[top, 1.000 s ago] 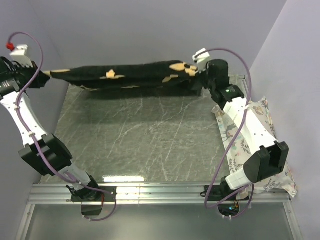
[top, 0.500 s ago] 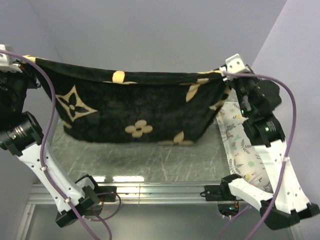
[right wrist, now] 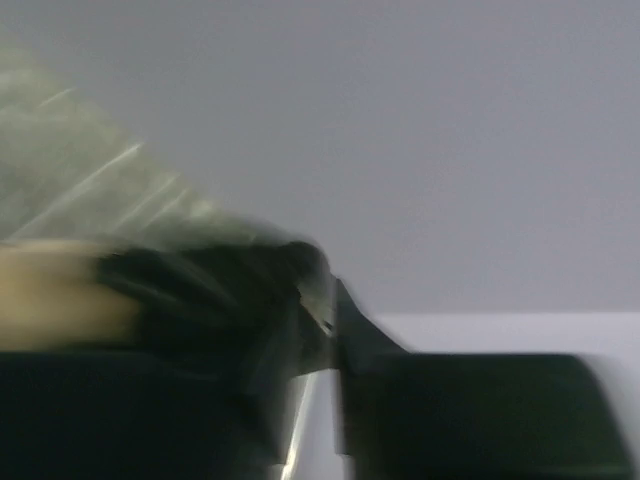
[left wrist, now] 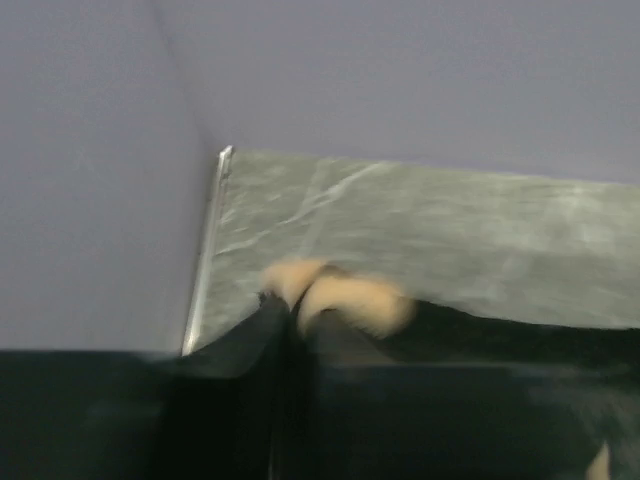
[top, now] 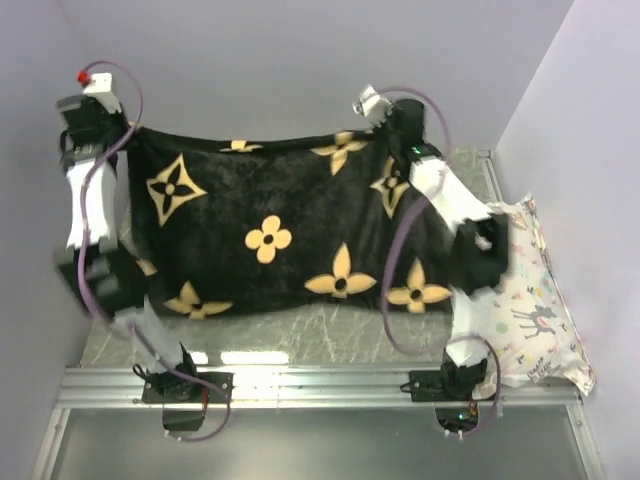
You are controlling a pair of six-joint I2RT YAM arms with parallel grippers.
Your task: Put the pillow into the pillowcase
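The black plush pillowcase [top: 270,240] with tan flower motifs hangs spread wide over the table. My left gripper [top: 125,140] is at its far left corner. In the left wrist view the fingers of this gripper [left wrist: 295,300] stand close together, with a tan patch of the pillowcase [left wrist: 350,300] bunched at their tips. My right gripper [top: 385,125] is at the far right corner. The right wrist view is blurred: a thin pale gap shows between the fingers of that gripper [right wrist: 330,290], and pillowcase fabric [right wrist: 200,280] drapes over one of them. The pillow is at the table's right edge.
The white deer-print pillow lies along the table's right edge, partly under the right arm. Grey walls close in at the back and on both sides. A strip of the marbled table [top: 300,330] shows in front of the pillowcase.
Half a second ago the pillowcase hung stretched in the air between both grippers. Now it is spread out but still in the air, and both grippers have moved toward the back wall.
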